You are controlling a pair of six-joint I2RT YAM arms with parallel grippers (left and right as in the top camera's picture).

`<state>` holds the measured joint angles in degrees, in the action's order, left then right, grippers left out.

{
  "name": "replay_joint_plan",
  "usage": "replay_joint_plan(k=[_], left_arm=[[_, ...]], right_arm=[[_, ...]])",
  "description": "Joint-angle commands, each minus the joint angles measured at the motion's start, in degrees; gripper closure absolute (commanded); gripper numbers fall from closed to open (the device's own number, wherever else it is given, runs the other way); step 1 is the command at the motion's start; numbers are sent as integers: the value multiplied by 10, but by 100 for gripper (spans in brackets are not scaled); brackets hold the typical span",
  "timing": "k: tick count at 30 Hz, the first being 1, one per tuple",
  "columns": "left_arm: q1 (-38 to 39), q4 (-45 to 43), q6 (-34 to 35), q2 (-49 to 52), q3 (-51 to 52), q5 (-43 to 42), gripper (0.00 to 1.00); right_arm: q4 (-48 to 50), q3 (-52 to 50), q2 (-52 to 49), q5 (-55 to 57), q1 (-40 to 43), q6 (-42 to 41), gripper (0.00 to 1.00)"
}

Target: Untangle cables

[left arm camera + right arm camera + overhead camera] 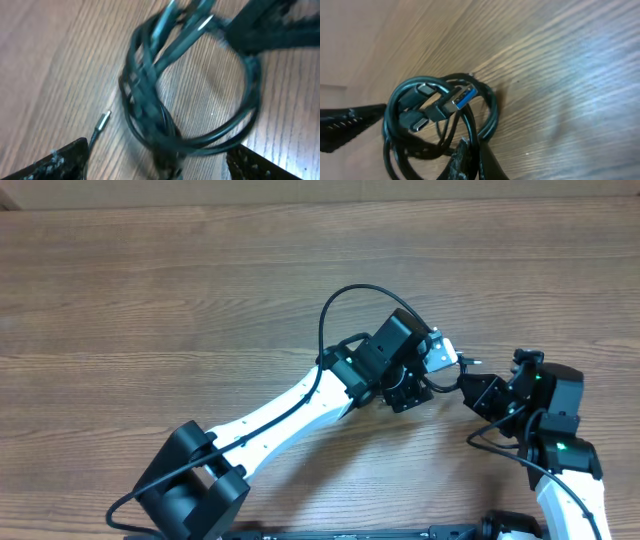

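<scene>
Now, knot pinned, nothing drawn free yet.
Right hand (467, 160) is clenched on the coiled cables (145, 95), low over the bench (150, 300) between the two arms, a blue-tongued USB plug (462, 97) poking from the loops. Left hand (157, 157) is released, fingers (60, 162) spread wide either side of the coil. Next move, I reckon: single out one loose plug end and draw it clear. No container in view.

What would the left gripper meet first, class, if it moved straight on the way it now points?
Most likely the cables. In the left wrist view their tangled black loops lie straight ahead of the open left gripper. The picture is blurred, so how near they are is unclear.
</scene>
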<state>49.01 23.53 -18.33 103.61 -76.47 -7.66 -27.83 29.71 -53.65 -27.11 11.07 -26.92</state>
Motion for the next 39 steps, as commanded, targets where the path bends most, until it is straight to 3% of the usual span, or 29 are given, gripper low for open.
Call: replay_joint_plan(k=[1,10,13,16,18,20,21,30,31,32,33,34,36,39], left_arm=[[-3,-2,26,28,3,6,14],[-2,-53,38,40,3,-30,13],[-2,-54,49,61,3,-44,22],[-2,-54,61,63,3,-44,24],[-2,-55,61,65,3,-44,34],[-2,-60,61,65,3,-44,89],[-2,-64,61,65,3,-44,96],[-2,-79,61,35,2,-34,96],[-2,-77,61,26,2,-24,96],[-2,-55,61,-19,2,67,95],[-2,-45,61,-40,2,108,96],[-2,-35,51,-62,2,131,96],[-2,-25,35,-98,2,163,96],[-2,-21,35,-130,2,188,96]], right_arm=[[-16,5,2,-32,49,5,96],[-25,5,2,-76,83,17,96],[-25,5,2,-75,83,17,96],[-24,5,2,-76,83,17,96],[-25,5,2,-75,83,17,96],[-25,5,2,-75,83,17,96],[-25,5,2,-75,83,17,96],[-30,5,2,-53,83,17,94],[-34,5,2,-42,83,17,91],[-37,5,2,-37,83,19,45],[-37,5,2,-42,83,19,21],[-35,5,2,-52,83,19,11],[-21,5,2,-108,83,19,1],[9,5,2,-221,83,57,0]])
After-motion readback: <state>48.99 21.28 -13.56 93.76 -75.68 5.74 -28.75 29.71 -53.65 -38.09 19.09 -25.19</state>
